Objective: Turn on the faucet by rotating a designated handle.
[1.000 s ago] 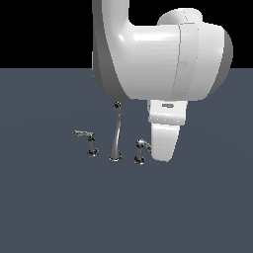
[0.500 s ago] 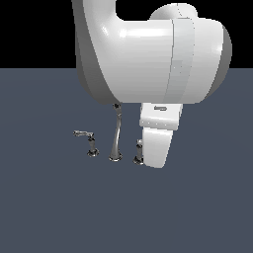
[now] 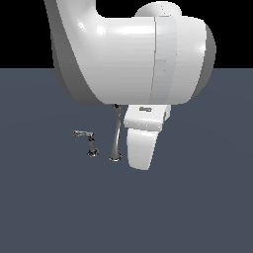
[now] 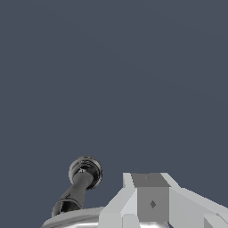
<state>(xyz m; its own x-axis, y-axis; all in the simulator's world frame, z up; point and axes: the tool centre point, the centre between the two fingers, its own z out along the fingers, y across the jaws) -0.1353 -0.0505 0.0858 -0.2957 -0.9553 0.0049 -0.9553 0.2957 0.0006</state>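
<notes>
Chrome bits are being shown in the exterior view out in the middle of the flat grey-blue surface, well away from any edge: the faucet's spout [image 3: 116, 138] standing tall, with a small thin-armed lever [image 3: 89, 142] just beside it on the exterior view's left. The designated handle isn't being shown at all here; judging by the layout it's probably being hidden behind the white hand of the gripper [image 3: 142, 163], which is hanging low just beside the spout on the exterior view's right. So the handle is likely lying right under or just behind the fingers, but whether anything is being touched can't be told. Fingertips aren't being seen, so open or closed can't be told from here.

Over in the wrist view, a grey finger block [image 4: 151, 200] is being caught, with one dark post on a round base [image 4: 82, 180] just beside it, tilting away across the floor. Which faucet piece that is can't be settled, and a shiny lever blade is being shown at the bottom edge, so its long axis is running rightward from the post's top. Jaw spacing is being cropped out too, so the grip state can't be called.
</notes>
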